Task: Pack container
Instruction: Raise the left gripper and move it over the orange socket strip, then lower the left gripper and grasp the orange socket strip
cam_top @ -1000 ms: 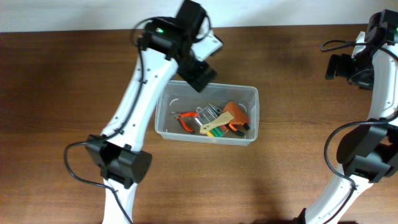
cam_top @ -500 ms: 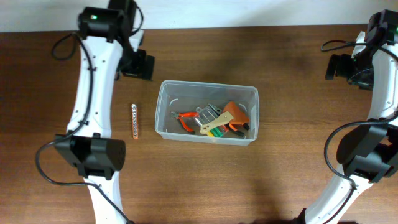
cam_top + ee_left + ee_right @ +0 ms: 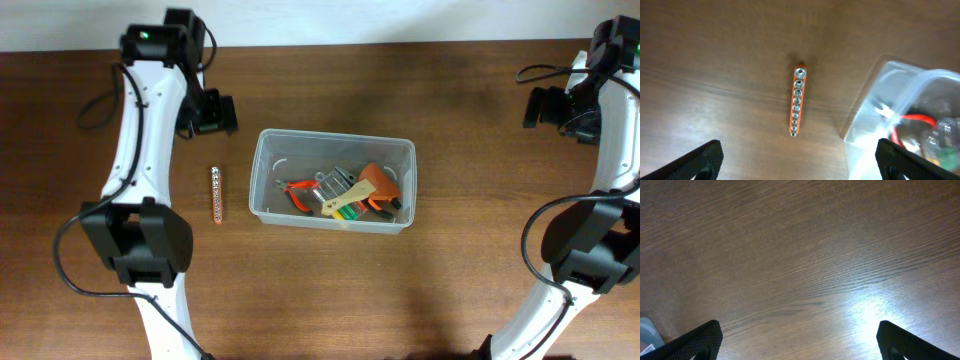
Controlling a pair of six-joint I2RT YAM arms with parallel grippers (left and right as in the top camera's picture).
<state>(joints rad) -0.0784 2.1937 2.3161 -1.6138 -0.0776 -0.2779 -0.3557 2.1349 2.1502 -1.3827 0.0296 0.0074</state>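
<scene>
The container (image 3: 290, 158) sits at the centre of the desk (image 3: 450, 280) and holds orange-handled pliers (image 3: 297, 192) and other hand tools. An orange bit strip (image 3: 216, 193) lies flat on the desk near the container's left wall, not touching it. The left gripper (image 3: 800, 167) hangs near the far edge, left portion, with its fingers spread wide and empty. The right gripper (image 3: 799, 345) hangs near the far right corner, fingers likewise spread and empty.
</scene>
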